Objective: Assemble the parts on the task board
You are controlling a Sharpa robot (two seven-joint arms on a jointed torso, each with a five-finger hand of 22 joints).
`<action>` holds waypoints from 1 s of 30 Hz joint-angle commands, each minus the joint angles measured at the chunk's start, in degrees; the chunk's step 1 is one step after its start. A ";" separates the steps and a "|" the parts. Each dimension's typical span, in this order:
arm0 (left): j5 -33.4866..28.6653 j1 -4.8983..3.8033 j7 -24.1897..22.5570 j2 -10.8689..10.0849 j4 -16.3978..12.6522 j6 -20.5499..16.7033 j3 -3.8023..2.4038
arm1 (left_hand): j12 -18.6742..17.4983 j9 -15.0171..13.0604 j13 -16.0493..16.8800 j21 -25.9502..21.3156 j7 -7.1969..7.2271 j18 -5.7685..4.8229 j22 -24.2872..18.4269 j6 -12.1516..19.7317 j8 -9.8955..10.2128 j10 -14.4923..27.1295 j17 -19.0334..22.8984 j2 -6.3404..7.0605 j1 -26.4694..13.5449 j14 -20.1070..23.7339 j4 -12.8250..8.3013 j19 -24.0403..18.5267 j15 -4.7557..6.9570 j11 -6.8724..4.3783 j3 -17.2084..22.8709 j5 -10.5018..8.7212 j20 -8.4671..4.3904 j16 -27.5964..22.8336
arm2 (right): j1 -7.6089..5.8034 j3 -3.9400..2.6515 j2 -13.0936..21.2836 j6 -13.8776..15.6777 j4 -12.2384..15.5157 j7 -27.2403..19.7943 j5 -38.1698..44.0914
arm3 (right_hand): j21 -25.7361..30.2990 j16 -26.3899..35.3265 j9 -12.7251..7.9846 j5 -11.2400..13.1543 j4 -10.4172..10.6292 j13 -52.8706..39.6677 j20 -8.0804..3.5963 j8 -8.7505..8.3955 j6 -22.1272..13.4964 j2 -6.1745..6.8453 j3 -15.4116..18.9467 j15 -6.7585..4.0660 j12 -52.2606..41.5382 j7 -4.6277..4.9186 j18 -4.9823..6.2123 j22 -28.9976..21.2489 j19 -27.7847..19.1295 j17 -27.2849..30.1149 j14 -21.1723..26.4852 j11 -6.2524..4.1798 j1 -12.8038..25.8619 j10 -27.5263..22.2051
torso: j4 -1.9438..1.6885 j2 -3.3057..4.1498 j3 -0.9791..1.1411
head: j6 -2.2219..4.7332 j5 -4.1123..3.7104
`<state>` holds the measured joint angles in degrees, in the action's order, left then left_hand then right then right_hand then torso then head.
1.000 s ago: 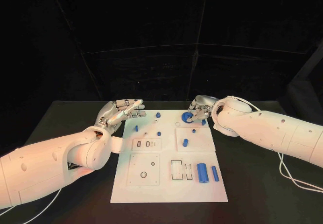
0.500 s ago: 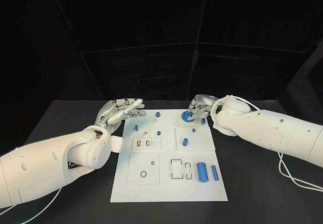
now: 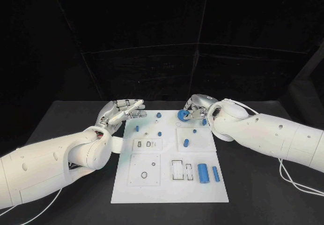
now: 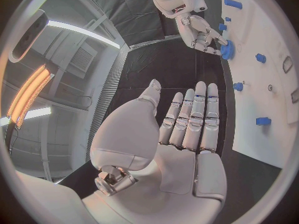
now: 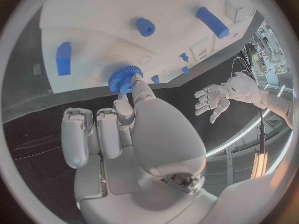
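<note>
The left hand [image 3: 123, 111] hovered empty beside the task board's [image 3: 169, 187] far left corner, fingers straight and spread. At the board's far edge, the right hand [image 3: 195, 108] pinched a blue gear [image 3: 183, 115].
</note>
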<state>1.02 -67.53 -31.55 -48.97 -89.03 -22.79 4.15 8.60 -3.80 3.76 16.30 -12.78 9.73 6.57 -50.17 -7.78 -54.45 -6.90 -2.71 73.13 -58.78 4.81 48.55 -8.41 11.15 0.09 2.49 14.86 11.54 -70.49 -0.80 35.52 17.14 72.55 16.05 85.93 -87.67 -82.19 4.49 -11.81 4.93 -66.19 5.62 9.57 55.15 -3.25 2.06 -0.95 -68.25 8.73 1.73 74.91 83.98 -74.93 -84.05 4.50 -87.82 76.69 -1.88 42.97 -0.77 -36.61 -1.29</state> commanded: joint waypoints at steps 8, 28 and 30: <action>0.28 -0.09 -0.23 -0.03 0.05 0.77 -0.05 | -0.24 0.05 -0.08 -0.40 -1.63 0.74 -0.09 -0.37 0.35 0.12 -0.03 -0.36 0.61 -0.32 -0.42 0.25 -0.12 0.14 0.11 0.27 -0.01 -0.34 | -0.17 -0.09 -2.64 8.50 4.14 1.34 5.63 | -0.51 -0.21 -0.16 -1.08 0.77 -5.53 -0.56 -0.21 3.26 0.64 -1.54 -0.57 -3.89 -1.24 -0.60 10.49 2.36 -0.28 -3.10 -2.01 1.82 2.49 | -0.30 0.03 -0.07 | 0.06 0.39; 0.28 -0.10 -0.45 0.25 0.73 0.89 -0.05 | -0.25 0.02 -0.06 -0.45 -1.53 0.74 -0.15 -0.50 0.35 0.00 -0.04 -0.52 0.77 -0.38 -0.58 0.30 -0.10 0.08 0.16 0.27 -0.02 -0.42 | 0.84 0.47 -11.40 2.96 -1.66 0.94 6.28 | -0.53 -0.08 -0.33 -1.21 1.07 -5.59 -0.59 -0.60 3.15 0.78 -2.11 -0.57 -3.84 -1.18 -0.61 10.54 2.40 -0.05 -3.05 -1.97 2.37 2.48 | -0.13 0.03 0.01 | -0.26 1.23; 0.28 -0.10 -0.46 0.31 0.81 0.90 -0.06 | -0.25 0.02 -0.06 -0.45 -1.53 0.74 -0.15 -0.50 0.35 0.00 -0.04 -0.52 0.77 -0.38 -0.58 0.30 -0.10 0.08 0.16 0.27 -0.02 -0.42 | 0.92 0.49 -11.76 1.97 -1.89 1.18 6.28 | -0.52 -0.08 -0.36 -1.17 1.14 -5.57 -0.59 -0.67 3.11 0.85 -2.17 -0.55 -3.81 -1.16 -0.60 10.52 2.39 -0.05 -3.05 -1.96 2.51 2.46 | -0.08 0.00 0.02 | -0.27 1.26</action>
<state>1.02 -67.53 -31.52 -48.76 -88.21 -22.58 4.15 8.60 -3.80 3.76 16.08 -12.78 9.73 6.47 -50.17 -7.78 -54.45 -6.90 -3.01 73.43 -58.78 4.65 48.55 -8.41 11.15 0.25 2.49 14.86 11.29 -69.49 -0.29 23.94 21.50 70.75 17.01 91.51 -87.85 -82.19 4.14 -12.70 6.13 -71.86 5.42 9.22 55.58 -2.34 0.27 -1.16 -72.43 8.67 1.74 74.91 84.18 -74.91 -83.83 3.88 -85.68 77.30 -2.04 43.00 -0.79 -36.86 -0.07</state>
